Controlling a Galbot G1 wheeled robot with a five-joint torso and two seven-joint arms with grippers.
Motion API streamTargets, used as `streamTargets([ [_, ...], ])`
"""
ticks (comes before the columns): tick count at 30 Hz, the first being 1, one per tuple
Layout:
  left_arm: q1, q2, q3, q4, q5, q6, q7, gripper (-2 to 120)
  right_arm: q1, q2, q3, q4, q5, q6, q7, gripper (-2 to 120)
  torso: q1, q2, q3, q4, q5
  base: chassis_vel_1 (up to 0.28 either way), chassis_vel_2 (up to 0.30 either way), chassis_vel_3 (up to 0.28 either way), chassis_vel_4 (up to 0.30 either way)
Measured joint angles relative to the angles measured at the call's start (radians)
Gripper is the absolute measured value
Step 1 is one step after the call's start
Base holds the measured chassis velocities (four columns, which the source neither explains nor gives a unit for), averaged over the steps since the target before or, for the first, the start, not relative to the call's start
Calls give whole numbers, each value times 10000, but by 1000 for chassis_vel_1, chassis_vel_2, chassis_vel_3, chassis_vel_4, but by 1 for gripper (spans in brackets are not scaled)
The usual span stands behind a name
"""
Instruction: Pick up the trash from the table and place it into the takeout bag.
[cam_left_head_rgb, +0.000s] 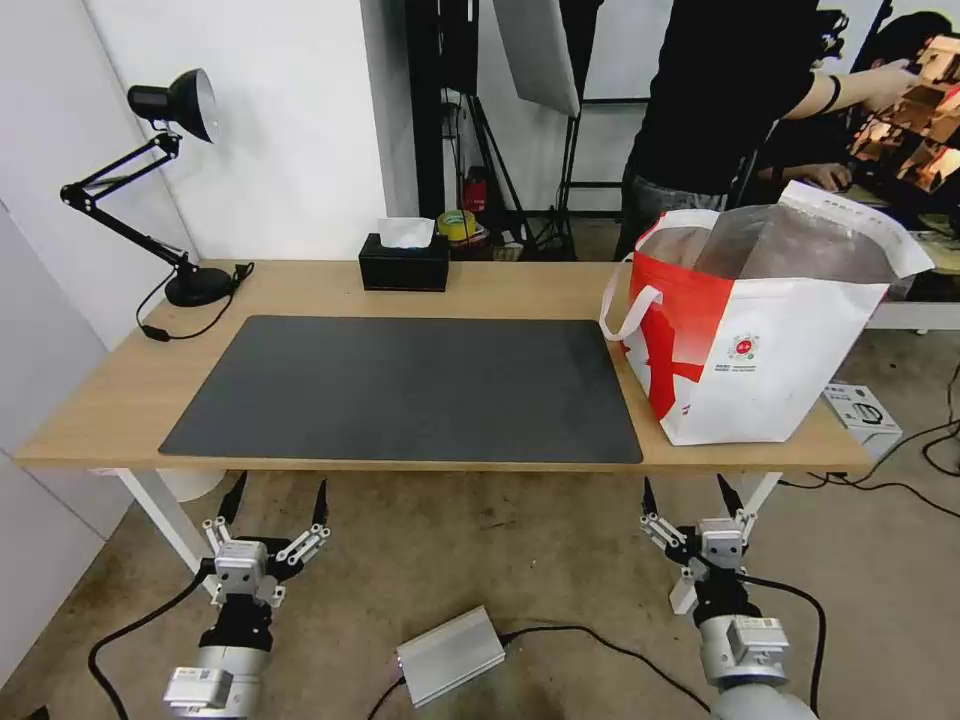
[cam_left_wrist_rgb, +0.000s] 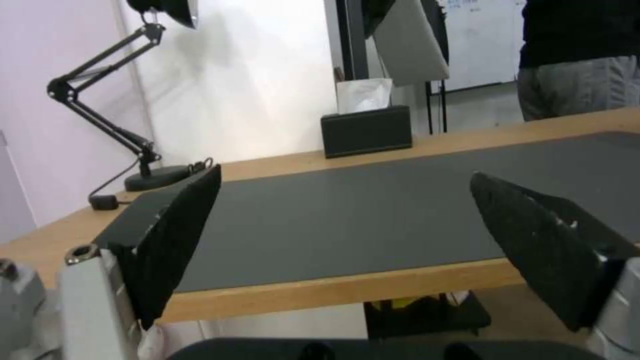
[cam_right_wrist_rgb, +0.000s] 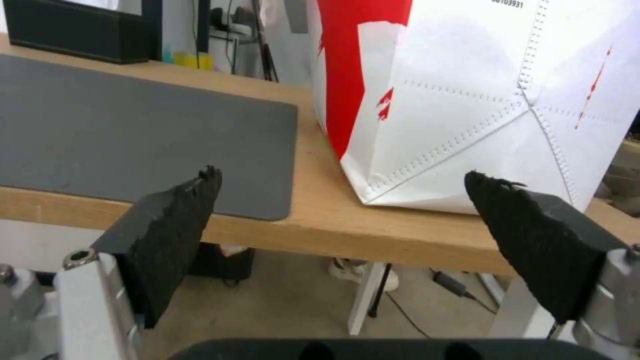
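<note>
The table (cam_left_head_rgb: 120, 390) is light wood and carries a large dark grey mat (cam_left_head_rgb: 400, 385) with nothing lying on it. The trash is out of view. At the table's right end stands the takeout bag (cam_left_head_rgb: 760, 340), red and white, its foil-lined mouth open. My left gripper (cam_left_head_rgb: 280, 485) is open in front of the table's front edge, near the mat's left corner; its wrist view looks across the mat (cam_left_wrist_rgb: 373, 215). My right gripper (cam_left_head_rgb: 685, 485) is open too, in front of the front edge before the bag's left part. Nothing sits between either pair of fingers.
A black tissue box (cam_left_head_rgb: 404, 262) stands at the back edge and a black desk lamp (cam_left_head_rgb: 170, 150) at the back left corner. On the floor lie a silver box (cam_left_head_rgb: 450, 655) with cables between my arms and a small grey box (cam_left_head_rgb: 860, 410) right of the table.
</note>
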Motion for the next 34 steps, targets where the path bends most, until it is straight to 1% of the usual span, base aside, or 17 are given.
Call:
streamTargets([
  [34,-48,-16,-202,-9,-84,-83,-44,100,-51,71,28,133,-17,5,25,95,0,0,0,0,0,0,0,0,0],
])
